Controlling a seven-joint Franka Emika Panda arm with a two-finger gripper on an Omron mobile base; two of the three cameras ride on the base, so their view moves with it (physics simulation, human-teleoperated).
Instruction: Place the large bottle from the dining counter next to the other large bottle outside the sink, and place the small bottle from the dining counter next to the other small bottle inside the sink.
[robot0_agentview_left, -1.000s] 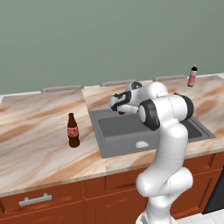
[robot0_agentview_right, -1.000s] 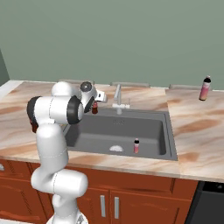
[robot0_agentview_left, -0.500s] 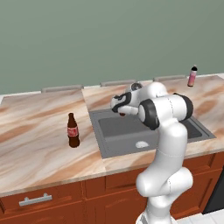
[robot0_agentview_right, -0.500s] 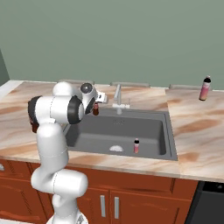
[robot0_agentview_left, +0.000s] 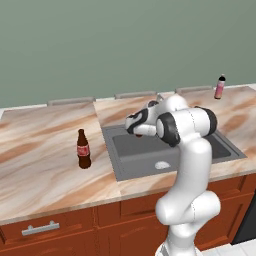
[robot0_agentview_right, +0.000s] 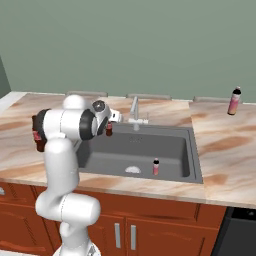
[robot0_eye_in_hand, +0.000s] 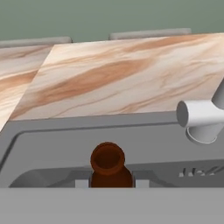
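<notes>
My gripper (robot0_agentview_right: 108, 124) is shut on the small bottle (robot0_agentview_right: 108, 131), a short dark brown one with a red label. It hangs over the back left corner of the grey sink (robot0_agentview_right: 150, 145), near the faucet (robot0_agentview_right: 135, 111). In the hand view the bottle's open brown mouth (robot0_eye_in_hand: 107, 159) sits between the fingertips of my gripper (robot0_eye_in_hand: 108, 183), with the sink's back wall (robot0_eye_in_hand: 52, 144) behind it. A small pinkish bottle with a black cap (robot0_agentview_right: 156, 166) stands at the front of the basin. The tall dark brown bottle with a red label (robot0_agentview_left: 83, 149) stands on the counter left of the sink (robot0_agentview_left: 145, 152).
A pink-bodied bottle with a black cap (robot0_agentview_left: 219, 87) stands on the counter at the back right, also in the right base view (robot0_agentview_right: 233, 100). The faucet spout (robot0_eye_in_hand: 201, 118) is close on the hand's right. Marbled counter (robot0_agentview_left: 40, 160) spreads left of the sink.
The hand with the small brown bottle has sunk slightly toward the sink's back left corner. The grip is unchanged and the other bottles have not moved.
</notes>
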